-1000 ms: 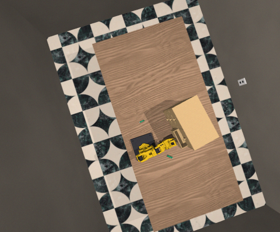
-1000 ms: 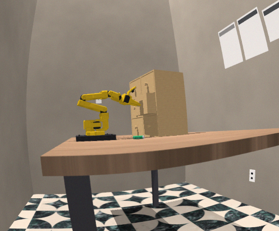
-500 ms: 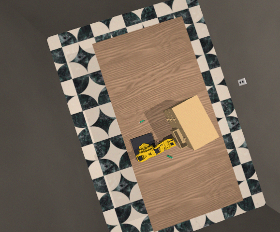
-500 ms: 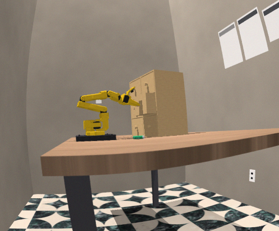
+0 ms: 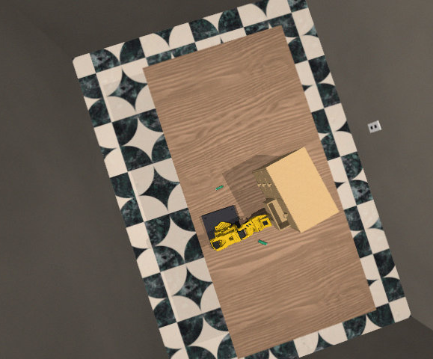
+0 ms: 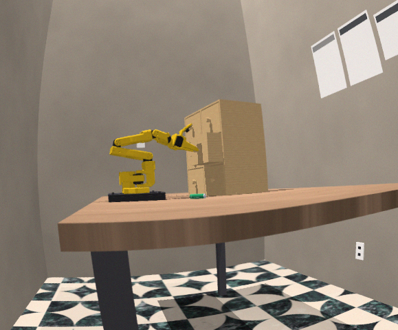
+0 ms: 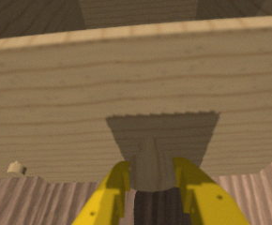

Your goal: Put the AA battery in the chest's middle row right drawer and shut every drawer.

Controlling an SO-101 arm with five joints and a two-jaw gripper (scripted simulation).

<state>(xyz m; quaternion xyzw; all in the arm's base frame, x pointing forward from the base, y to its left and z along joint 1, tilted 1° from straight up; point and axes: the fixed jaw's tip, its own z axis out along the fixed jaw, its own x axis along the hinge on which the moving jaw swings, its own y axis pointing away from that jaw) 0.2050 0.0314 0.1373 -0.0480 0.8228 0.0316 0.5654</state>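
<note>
The gripper (image 7: 151,175) is clamped on the knob (image 7: 149,161) of the middle-right drawer (image 5: 276,213), partly pulled out. A battery (image 5: 262,241) lies on the table (image 5: 247,96) (nothing stowed yet). Remaining: load, shut drawers.

Chest (image 5: 301,185) on table (image 5: 223,96), arm base (image 5: 212,218) before it, a battery (image 5: 262,241) on either side (image 5: 219,188).
</note>
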